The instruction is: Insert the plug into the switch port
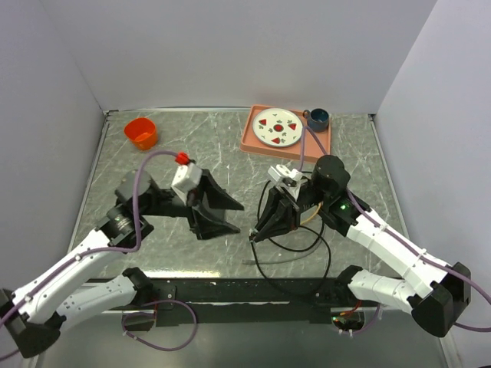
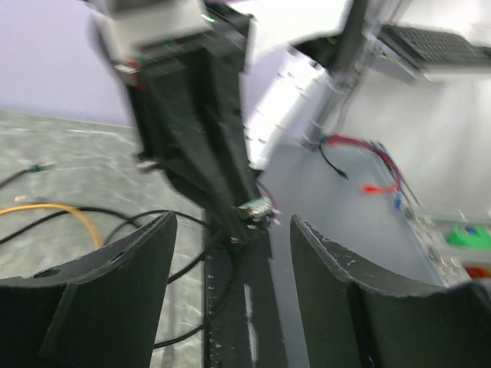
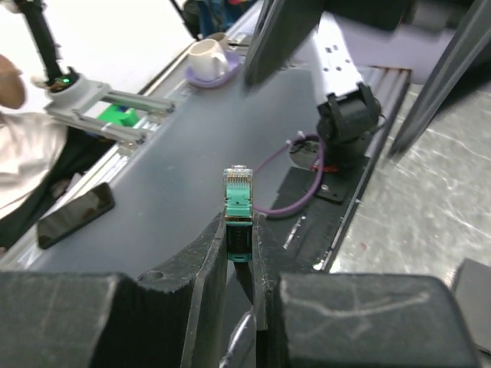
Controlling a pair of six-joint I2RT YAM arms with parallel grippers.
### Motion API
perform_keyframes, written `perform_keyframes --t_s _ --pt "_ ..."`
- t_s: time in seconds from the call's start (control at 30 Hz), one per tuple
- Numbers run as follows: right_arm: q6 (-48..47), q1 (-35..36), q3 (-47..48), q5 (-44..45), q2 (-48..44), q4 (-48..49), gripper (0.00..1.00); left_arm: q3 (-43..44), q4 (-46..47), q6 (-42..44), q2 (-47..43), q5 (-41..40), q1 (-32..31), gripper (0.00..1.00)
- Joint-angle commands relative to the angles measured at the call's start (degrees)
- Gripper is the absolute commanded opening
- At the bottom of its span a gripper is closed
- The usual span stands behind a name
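Note:
My right gripper (image 1: pixel 257 234) is shut on the plug (image 3: pixel 238 192), a clear connector with a green boot that sticks up past the fingertips (image 3: pixel 221 230). Its black cable (image 1: pixel 307 261) loops over the table below. The left wrist view shows the same plug (image 2: pixel 257 208) at the tip of the right gripper's black fingers, just ahead of my left gripper (image 2: pixel 232 222). My left gripper (image 1: pixel 240 218) stands open beside the right one with nothing between its fingers. The switch port does not show in any view.
An orange cup (image 1: pixel 141 133) stands at the back left. A salmon-pink tray (image 1: pixel 253 142) at the back holds a patterned plate (image 1: pixel 278 126), with a blue mug (image 1: pixel 317 118) beside it. A yellow cable (image 2: pixel 54 208) lies on the marbled table.

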Motion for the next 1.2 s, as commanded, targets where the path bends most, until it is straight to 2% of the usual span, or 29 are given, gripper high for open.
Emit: perform_keyframes --t_s 0.0,0.1,0.13,0.17,0.2,0.23,0.27,0.33,0.37,0.43,0.47,0.53,0.57,0.6,0.67,0.83,1.0,1.17 --pt "3.6 -0.1 2.7 -14.0 -0.3 2.7 0.00 3.8 2.8 8.1 1.2 -1.2 -6.5 0.65" --pt "-6.8 -0.2 6.5 -15.2 -0.1 -8.1 0.00 4.0 3.6 9.4 2.3 -1.6 -9.0 0.62" --pt "-10.7 -0.2 9.0 -15.7 0.1 -18.3 0.00 3.7 5.1 9.2 2.4 -1.8 -9.7 0.60" --pt "-19.0 -0.2 10.3 -16.2 0.5 -22.9 0.00 3.4 6.1 9.0 2.3 -1.8 -10.0 0.59" --pt "-23.0 -0.2 11.7 -17.4 1.8 -28.3 0.00 2.5 7.5 8.6 2.1 -2.2 -10.1 0.59" --pt "-27.1 -0.4 14.8 -18.3 2.5 -38.4 0.00 2.0 9.4 8.3 1.9 -2.1 -10.8 0.55" --pt "-36.9 -0.5 16.7 -18.6 3.5 -45.4 0.00 1.6 9.8 8.4 1.9 -2.5 -11.0 0.52" --pt "-46.4 -0.4 21.7 -18.6 6.7 -56.2 0.00 1.5 9.6 8.9 2.3 -4.1 -11.9 0.47" --pt "-54.6 -0.4 23.1 -18.6 7.9 -66.1 0.00 1.8 8.8 9.1 2.5 -4.9 -12.3 0.47" --pt "-62.2 -0.4 26.5 -18.8 10.8 -74.8 0.00 1.9 8.7 9.5 3.1 -7.0 -12.9 0.45" --pt "-69.6 -0.4 27.6 -18.8 11.8 -82.4 0.00 1.8 9.4 9.5 3.2 -7.2 -13.0 0.45" --pt "-79.9 -0.5 30.8 -18.8 14.4 -90.2 0.00 1.7 10.2 9.3 3.8 -6.7 -13.1 0.43" --pt "-83.3 -0.4 31.6 -18.7 15.7 -97.6 0.00 1.9 10.2 9.4 4.2 -6.7 -13.3 0.43" --pt "-86.5 -0.4 32.4 -18.8 16.4 -100.9 0.00 2.1 9.9 9.6 4.5 -7.0 -13.5 0.42" --pt "-88.3 -0.5 33.7 -18.8 16.7 -101.7 0.00 2.5 8.8 10.6 5.6 -7.9 -13.7 0.42" --pt "-88.4 -0.5 33.8 -18.8 15.8 -101.6 0.00 2.3 6.5 12.6 6.0 -9.4 -13.7 0.48" --pt "-88.2 -0.5 33.7 -18.8 15.0 -101.6 0.00 1.4 5.9 13.5 5.2 -10.7 -13.8 0.46" --pt "-87.8 -0.7 33.8 -18.9 14.6 -101.4 0.00 0.7 5.8 13.1 5.6 -8.6 -13.8 0.46"
